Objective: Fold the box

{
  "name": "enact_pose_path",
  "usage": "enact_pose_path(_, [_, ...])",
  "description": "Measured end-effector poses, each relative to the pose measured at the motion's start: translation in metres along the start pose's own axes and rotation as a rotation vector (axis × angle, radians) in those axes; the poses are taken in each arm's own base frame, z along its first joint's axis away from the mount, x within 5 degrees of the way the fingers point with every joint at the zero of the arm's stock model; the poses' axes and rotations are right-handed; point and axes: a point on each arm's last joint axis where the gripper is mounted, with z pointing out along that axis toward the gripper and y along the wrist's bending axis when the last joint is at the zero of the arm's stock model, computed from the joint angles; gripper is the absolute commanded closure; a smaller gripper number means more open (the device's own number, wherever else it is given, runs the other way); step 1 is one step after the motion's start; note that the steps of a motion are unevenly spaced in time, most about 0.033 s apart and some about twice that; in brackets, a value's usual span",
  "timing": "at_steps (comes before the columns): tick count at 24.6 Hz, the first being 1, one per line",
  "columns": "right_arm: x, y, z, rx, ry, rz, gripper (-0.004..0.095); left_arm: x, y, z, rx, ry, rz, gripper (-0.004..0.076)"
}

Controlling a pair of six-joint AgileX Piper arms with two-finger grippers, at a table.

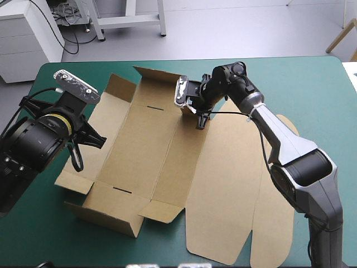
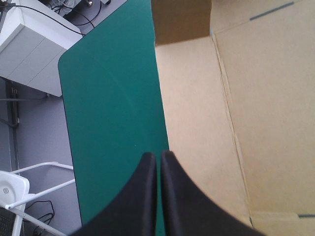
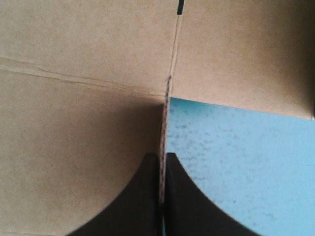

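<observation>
The right gripper (image 3: 161,156) is clamped on a raised wall (image 3: 166,105) of the brown box (image 1: 139,151), the board's edge showing between its black fingers (image 3: 138,196). The left gripper (image 2: 158,155) is all but closed on nothing, in the air near the opposite wall. Under both spreads the teal-green cover (image 1: 312,84). The box stands half-formed between them, its lid (image 1: 228,184) flat beside the right gripper, a small slot (image 3: 180,6) just ahead of it.

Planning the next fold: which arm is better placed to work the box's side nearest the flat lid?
Right, likely: the right claw pinches the box there; the left claw hangs empty near the opposite side.
</observation>
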Motion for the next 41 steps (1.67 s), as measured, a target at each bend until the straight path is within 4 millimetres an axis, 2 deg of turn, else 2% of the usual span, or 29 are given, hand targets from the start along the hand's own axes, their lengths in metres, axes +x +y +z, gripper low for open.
enact_pose_path(6, [-0.021,0.015,0.004,-0.028,-0.039,-0.182,0.0928,0.000,0.000,0.000,0.000,0.000,0.000,0.0719])
enact_pose_path(13, [-0.026,0.015,0.005,-0.016,-0.077,-0.208,0.0927,0.000,0.000,0.000,0.000,0.000,0.000,0.0718])
enact_pose_path(16, [-0.027,0.014,0.005,-0.003,-0.083,-0.207,0.0890,0.000,0.000,0.000,-0.001,0.000,0.000,0.0719])
enact_pose_path(19, [-0.027,0.014,0.005,0.003,-0.087,-0.204,0.0730,0.000,0.000,0.000,-0.001,0.000,-0.001,0.0719])
enact_pose_path(20, [-0.028,0.013,0.005,0.005,-0.087,-0.197,0.0549,0.000,0.000,0.000,-0.001,0.000,-0.003,0.0719])
enact_pose_path(22, [-0.028,0.013,0.005,0.009,-0.090,-0.176,0.0387,0.000,0.001,0.000,-0.006,-0.001,-0.004,0.0719])
enact_pose_path(24, [-0.028,0.013,0.005,0.008,-0.090,-0.159,0.0307,0.000,0.001,0.000,-0.010,-0.001,-0.003,0.0719])
enact_pose_path(25, [-0.028,0.013,0.005,0.010,-0.090,-0.152,0.0299,0.000,0.001,0.000,-0.011,-0.001,-0.003,0.0719])
enact_pose_path(28, [-0.027,0.011,0.003,0.030,-0.063,-0.069,0.0328,0.000,0.001,0.000,-0.016,-0.002,-0.001,0.0719])
enact_pose_path(30, [-0.028,0.008,-0.011,0.071,-0.046,0.000,0.0361,0.000,0.002,0.000,-0.018,-0.002,-0.001,0.0719])
enact_pose_path(32, [-0.031,0.006,-0.036,0.123,-0.052,0.092,0.0417,0.000,0.002,0.000,-0.018,-0.002,-0.007,0.0719])
enact_pose_path(35, [-0.036,0.006,-0.076,0.178,-0.103,0.225,0.0630,0.000,0.001,0.000,-0.015,-0.002,-0.013,0.0719])
enact_pose_path(36, [-0.034,0.005,-0.086,0.189,-0.112,0.267,0.0733,0.000,0.001,0.000,-0.014,-0.002,-0.014,0.0719])
enact_pose_path(39, [-0.024,0.000,-0.112,0.236,-0.126,0.398,0.0911,0.000,0.001,0.000,-0.010,-0.001,-0.015,0.0719])
enact_pose_path(41, [-0.015,-0.003,-0.126,0.256,-0.124,0.461,0.0926,0.000,0.001,0.000,-0.008,-0.001,-0.016,0.0718])
